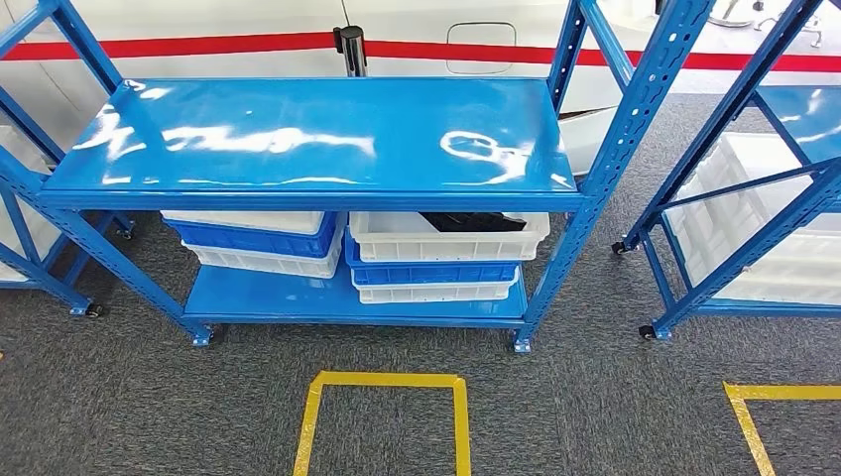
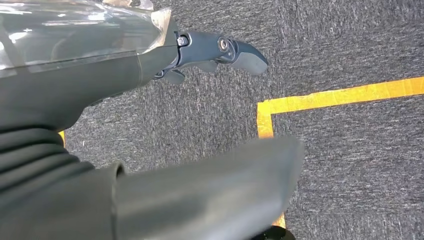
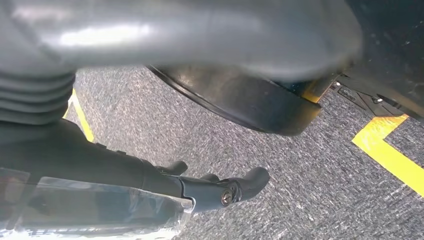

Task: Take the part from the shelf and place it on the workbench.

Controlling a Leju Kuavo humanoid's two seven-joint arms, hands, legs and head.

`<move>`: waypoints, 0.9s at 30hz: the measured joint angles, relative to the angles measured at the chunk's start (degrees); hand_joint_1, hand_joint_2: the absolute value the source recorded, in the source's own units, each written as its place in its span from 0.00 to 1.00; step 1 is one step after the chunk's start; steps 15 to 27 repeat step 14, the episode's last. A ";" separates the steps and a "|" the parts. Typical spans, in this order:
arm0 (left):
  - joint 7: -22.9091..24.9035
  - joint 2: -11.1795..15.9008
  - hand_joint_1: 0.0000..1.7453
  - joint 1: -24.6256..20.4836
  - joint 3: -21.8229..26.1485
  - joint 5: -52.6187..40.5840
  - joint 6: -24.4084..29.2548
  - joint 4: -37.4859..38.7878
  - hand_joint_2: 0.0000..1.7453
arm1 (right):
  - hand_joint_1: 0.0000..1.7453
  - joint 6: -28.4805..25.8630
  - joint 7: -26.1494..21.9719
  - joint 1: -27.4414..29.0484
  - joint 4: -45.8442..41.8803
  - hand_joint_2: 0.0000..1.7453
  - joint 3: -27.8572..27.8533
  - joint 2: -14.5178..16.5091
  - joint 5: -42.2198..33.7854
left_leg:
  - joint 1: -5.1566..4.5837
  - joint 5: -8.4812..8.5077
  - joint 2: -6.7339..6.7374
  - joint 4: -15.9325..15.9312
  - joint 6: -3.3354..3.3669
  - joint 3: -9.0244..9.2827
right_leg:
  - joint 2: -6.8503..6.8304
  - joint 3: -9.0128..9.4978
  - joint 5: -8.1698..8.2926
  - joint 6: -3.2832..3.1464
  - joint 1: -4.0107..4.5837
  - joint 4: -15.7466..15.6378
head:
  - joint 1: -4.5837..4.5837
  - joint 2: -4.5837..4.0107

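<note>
The robot stands facing the blue shelf (image 1: pixel 317 139), whose glossy top board carries nothing. Below that board, on the lower level, sit stacked white and blue bins; the upper white bin (image 1: pixel 448 238) on the right holds a dark part (image 1: pixel 474 221), only partly visible under the board's edge. Both arms hang toward the grey carpet near the yellow floor tape (image 1: pixel 387 380). The left hand (image 2: pixel 215 52) and right hand (image 3: pixel 220 187) hold nothing, fingers loosely extended. Whether this dark part is one yet to be fetched, or others have already gone to the workbench, these views cannot settle.
</note>
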 joint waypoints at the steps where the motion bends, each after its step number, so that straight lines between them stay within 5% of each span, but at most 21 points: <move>1: 0.41 0.01 0.00 0.04 -0.02 -0.03 -0.09 -0.02 1.00 | 0.00 0.23 0.19 0.14 -0.02 1.00 -0.24 -0.04 -0.05 | 0.00 -0.02 0.00 0.00 -0.14 0.01 | 0.00 0.01 -0.01 -0.05 0.03 0.00 | 0.01 0.00; 5: 4.08 0.34 0.00 1.26 -0.49 0.88 -1.94 -1.10 0.00 | 0.00 2.19 0.76 1.72 -1.13 0.00 -4.31 -0.54 -0.63 | -0.10 -0.10 0.01 0.00 -0.36 0.09 | 0.00 0.11 -0.03 -0.06 0.03 -0.01 | 0.01 0.00; 14: 12.97 1.76 0.00 4.63 -3.42 5.75 -7.90 -4.94 0.00 | 0.00 7.13 -0.78 5.68 -5.06 0.00 -14.25 -1.97 -4.44 | -0.48 -0.15 0.02 0.01 -0.35 0.12 | -0.01 0.21 -0.03 -0.04 -0.23 -0.09 | 0.02 -0.01; 27: 12.97 1.76 0.00 4.63 -3.42 5.75 -7.90 -4.94 0.00 | 0.00 7.13 -0.78 5.68 -5.06 0.00 -14.25 -1.97 -4.44 | -0.48 -0.15 0.02 0.01 -0.35 0.12 | -0.01 0.21 -0.03 -0.04 -0.23 -0.09 | 0.02 -0.01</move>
